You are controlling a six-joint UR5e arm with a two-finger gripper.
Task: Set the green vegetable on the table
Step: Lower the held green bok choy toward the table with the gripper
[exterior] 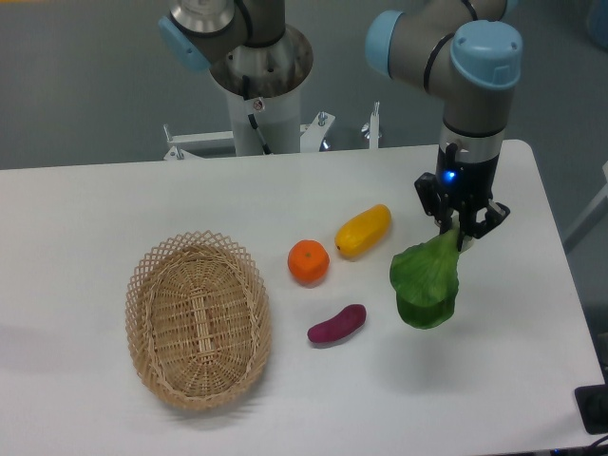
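Nearest the camera, the wicker basket (199, 320) sits lower left, while at right the gripper (460, 231) clamps the green vegetable (426, 281) by its stem and should lower it onto the bare table (494, 380) before opening.

1. The arm (475, 95) is grey metal tubing with light blue caps at its joints.
2. Its black gripper (460, 231) has two short fingers and a small blue light glowing above them.
3. The round silver base (258, 71) carries a thin black cable.
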